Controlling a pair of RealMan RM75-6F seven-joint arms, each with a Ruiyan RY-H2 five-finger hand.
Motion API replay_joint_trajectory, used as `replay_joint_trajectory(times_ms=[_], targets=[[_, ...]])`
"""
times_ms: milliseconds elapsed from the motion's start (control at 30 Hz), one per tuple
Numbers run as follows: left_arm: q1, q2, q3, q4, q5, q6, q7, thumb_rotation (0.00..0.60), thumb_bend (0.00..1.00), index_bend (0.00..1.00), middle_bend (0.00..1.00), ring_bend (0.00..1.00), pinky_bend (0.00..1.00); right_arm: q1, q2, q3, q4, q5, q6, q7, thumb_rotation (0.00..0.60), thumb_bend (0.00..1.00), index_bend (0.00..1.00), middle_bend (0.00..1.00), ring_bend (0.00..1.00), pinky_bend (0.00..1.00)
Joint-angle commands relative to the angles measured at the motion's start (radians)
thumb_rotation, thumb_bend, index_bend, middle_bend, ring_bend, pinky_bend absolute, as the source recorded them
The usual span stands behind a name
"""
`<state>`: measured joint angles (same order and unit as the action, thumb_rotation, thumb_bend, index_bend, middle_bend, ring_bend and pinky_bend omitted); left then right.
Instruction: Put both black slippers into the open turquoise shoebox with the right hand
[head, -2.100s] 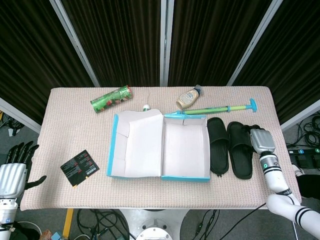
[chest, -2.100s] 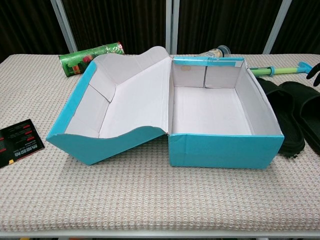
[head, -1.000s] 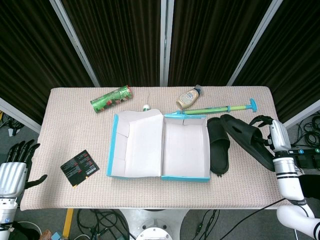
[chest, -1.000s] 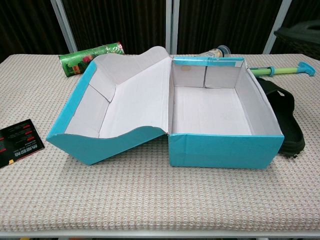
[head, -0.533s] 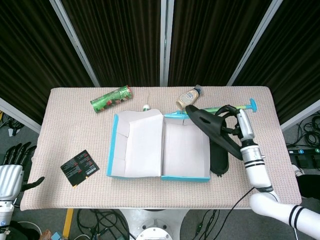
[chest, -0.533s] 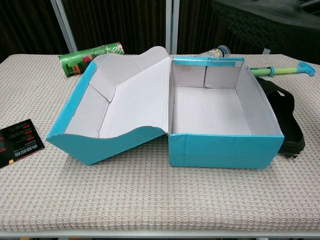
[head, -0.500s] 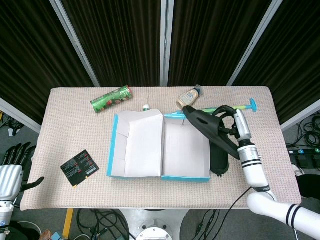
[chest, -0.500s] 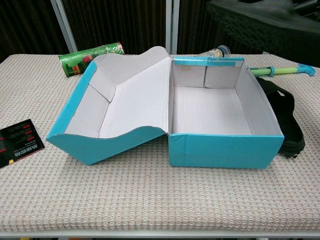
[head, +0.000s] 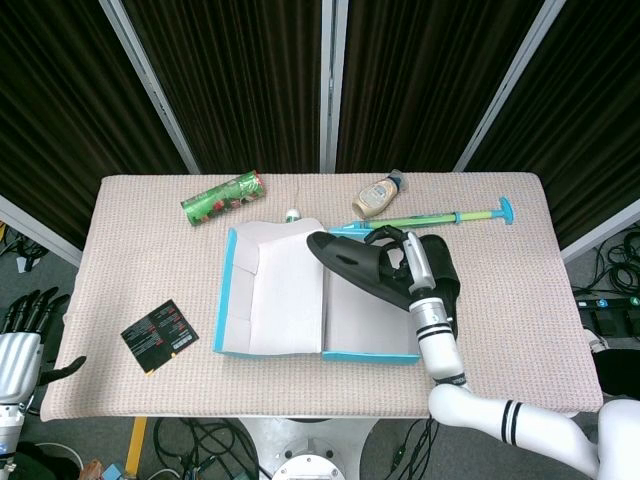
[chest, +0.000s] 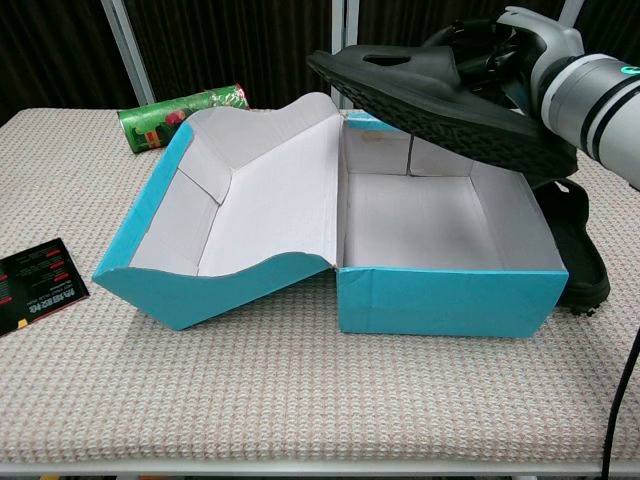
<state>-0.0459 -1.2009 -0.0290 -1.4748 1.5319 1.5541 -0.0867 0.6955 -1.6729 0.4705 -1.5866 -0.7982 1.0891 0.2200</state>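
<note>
- Over the last two seconds the right robot hand (head: 418, 262) has lifted one black moulded-rubber slipper (chest: 440, 95) off the counter (head: 140, 225) and swung it leftward — it now hangs tilted above the open turquoise cardboard shoebox (chest: 450, 285), toe reaching over the hinged lid side.
- The robot hand grips the slipper by its strap end; the fingers are wrapped around the upper, seen best in the chest view.
- The second black slipper (chest: 578, 245) has not moved and lies flat on the counter just beside the box's right wall.
- By the look of it, the first placement is half done — lowering and letting go remain, then the whole cycle for the other slipper.
- The slipper's sole is ribbed and matte, thick and probably slightly flexible; the box is thin card, white inside, with a wavy-edged lid folded open.
- The counter wears a beige woven cloth with a coarse grain.
- The left robot hand (head: 20, 345) sits off the counter's left edge, fingers spread, holding nothing.
</note>
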Motion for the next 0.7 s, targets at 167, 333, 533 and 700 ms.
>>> replay_joint_trajectory(times_ms=[167,333,533,700], targets=[[0.001,-0.006,0.003,0.016,0.0,-0.005,-0.02,0.6,0.06,0.14,0.06,0.02,0.09,0.01,-0.043,0.018,0.001,0.068,0.003,-0.03,0.6,0.36,0.37,0.34,0.23,0.42],[-0.001,-0.008,0.005,0.025,0.004,-0.01,-0.029,0.6,0.06,0.14,0.06,0.02,0.09,-0.003,-0.051,0.049,-0.022,0.13,-0.029,0.003,0.6,0.36,0.12,0.18,0.11,0.35],[-0.002,-0.01,0.005,0.033,0.007,-0.009,-0.038,0.6,0.06,0.14,0.06,0.02,0.09,-0.021,-0.019,0.057,-0.063,0.181,-0.109,0.031,0.6,0.36,0.0,0.01,0.0,0.27],[-0.003,-0.012,0.005,0.037,0.008,-0.01,-0.046,0.6,0.06,0.14,0.06,0.02,0.09,-0.022,0.003,0.062,-0.08,0.206,-0.17,0.05,0.6,0.34,0.0,0.0,0.0,0.25]])
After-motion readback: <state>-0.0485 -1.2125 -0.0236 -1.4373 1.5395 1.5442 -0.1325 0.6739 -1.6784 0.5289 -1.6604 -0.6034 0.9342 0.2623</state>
